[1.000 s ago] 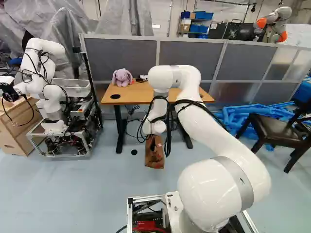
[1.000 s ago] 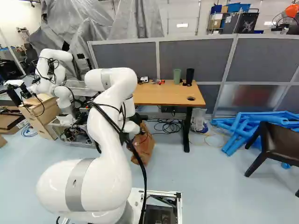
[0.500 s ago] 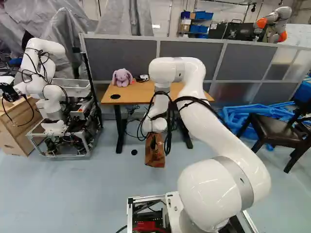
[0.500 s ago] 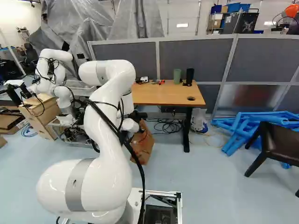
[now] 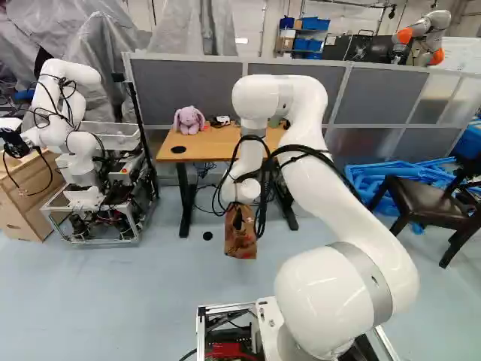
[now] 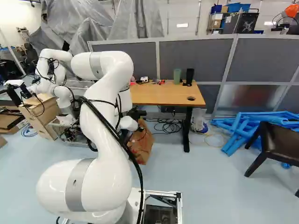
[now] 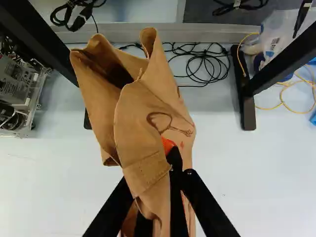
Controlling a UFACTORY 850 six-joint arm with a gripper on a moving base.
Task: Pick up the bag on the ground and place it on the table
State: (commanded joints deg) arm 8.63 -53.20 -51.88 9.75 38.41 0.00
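Crumpled brown bag (image 7: 143,113) clamped below counter height

The bag is upright beneath the wrist, on the near side of the wooden-topped counter with black legs (image 6: 159,97) and lower than its top. Whether its base is touching the pale floor (image 5: 135,301) I cannot tell. The black two-fingered pincer (image 7: 157,165) is closed on it, a folded part of the wall squeezed between the fingers, with one orange pad (image 7: 168,144) showing. That doubled material probably gives a firmer hold than a single layer, and gripping high should let the weight hang below.

The white arm (image 5: 342,203) arches high, likely so the bag can rise straight before going forward. Its base must pass the counter's edge, or it may snag or tip. On the counter, a purple plush rabbit (image 5: 189,120), a green cup (image 6: 177,76) and a black cup (image 6: 189,76) stand towards the back, so the nearer part seems the sensible landing place. Black cables (image 7: 202,64) coil underneath.
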